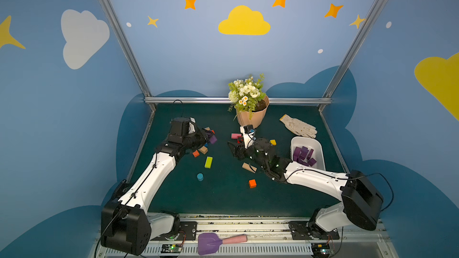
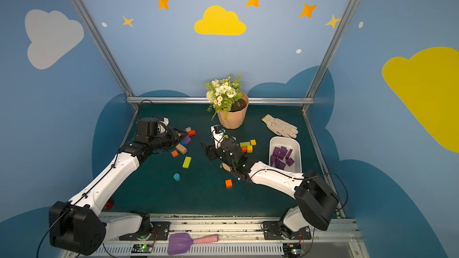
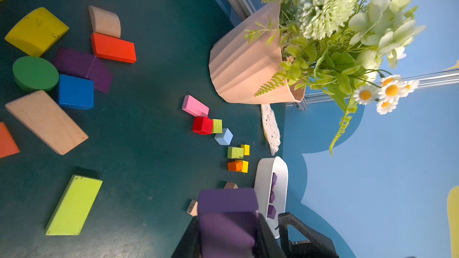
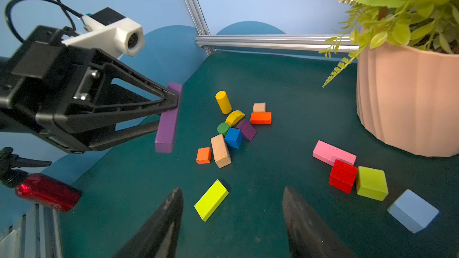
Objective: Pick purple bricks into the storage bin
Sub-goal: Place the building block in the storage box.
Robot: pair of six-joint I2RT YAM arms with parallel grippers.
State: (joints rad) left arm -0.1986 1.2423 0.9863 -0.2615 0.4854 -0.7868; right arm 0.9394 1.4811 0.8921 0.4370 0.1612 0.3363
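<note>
My left gripper [image 3: 227,219] is shut on a long purple brick [image 3: 227,202]. In the right wrist view that brick [image 4: 167,120] hangs upright above the mat, left of a pile of blocks. Another purple brick [image 4: 247,129] lies in that pile beside a blue cube, also visible in the left wrist view [image 3: 82,67]. The white storage bin [image 1: 298,140] stands at the right with several purple bricks [image 1: 303,156] inside. My right gripper [image 4: 232,194] is open over mid-table with nothing between its fingers; in a top view it [image 1: 232,148] points left, away from the bin.
A peach flowerpot [image 1: 250,117] with flowers stands at the back centre and a glove [image 1: 299,126] at the back right. A pink block [image 4: 334,153], red and lime cubes, a lime oblong [image 1: 208,162], a teal cylinder [image 1: 200,176] and an orange cube [image 1: 252,183] lie about. A purple spade [image 1: 208,243] rests on the front rail.
</note>
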